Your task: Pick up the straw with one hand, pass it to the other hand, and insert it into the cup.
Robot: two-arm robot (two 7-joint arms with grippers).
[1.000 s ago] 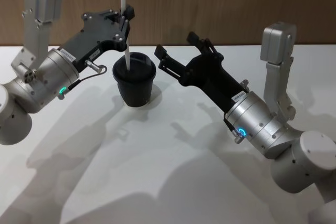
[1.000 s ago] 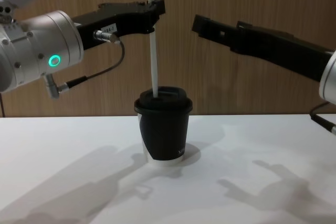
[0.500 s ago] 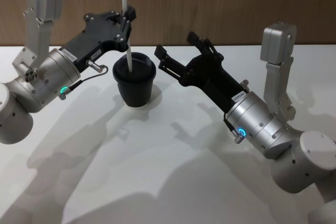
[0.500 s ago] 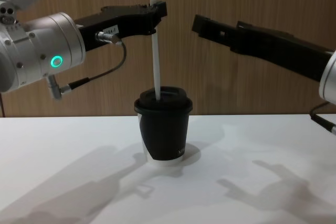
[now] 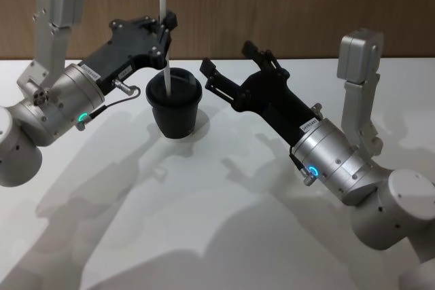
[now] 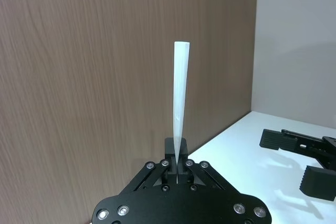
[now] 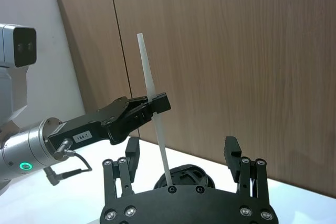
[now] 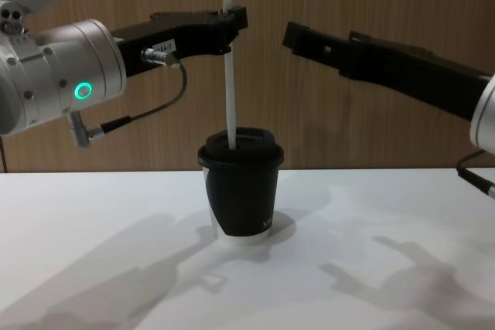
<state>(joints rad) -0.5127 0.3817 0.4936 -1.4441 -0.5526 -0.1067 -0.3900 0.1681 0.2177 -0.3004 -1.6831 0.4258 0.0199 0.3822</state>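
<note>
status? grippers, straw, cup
Left gripper shut on straw, upright over cup, lower tip at the lid. Right gripper open, empty, beside the cup. Nothing in the way.

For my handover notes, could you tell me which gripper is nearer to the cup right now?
Left. The left gripper is shut on the straw directly above the cup. The right gripper hangs open, off to the cup's right side.
</note>
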